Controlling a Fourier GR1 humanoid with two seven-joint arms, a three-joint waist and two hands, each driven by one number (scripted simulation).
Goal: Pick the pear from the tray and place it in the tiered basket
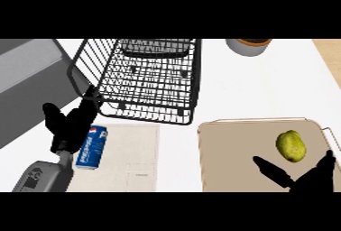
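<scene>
Toward the tray's (220, 180) right edge the pear (291, 145) lies untouched, the right hand (307, 179) spread open just below it, so picking and carrying to the tiered basket (143, 72) both remain.

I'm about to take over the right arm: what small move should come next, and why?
Probably bring the right hand forward and down over the pear. The pear lies untouched on the tray, just beyond the hand's open, spread fingers, so nothing is held yet and the basket must wait. The left hand rests open by the can.
</scene>
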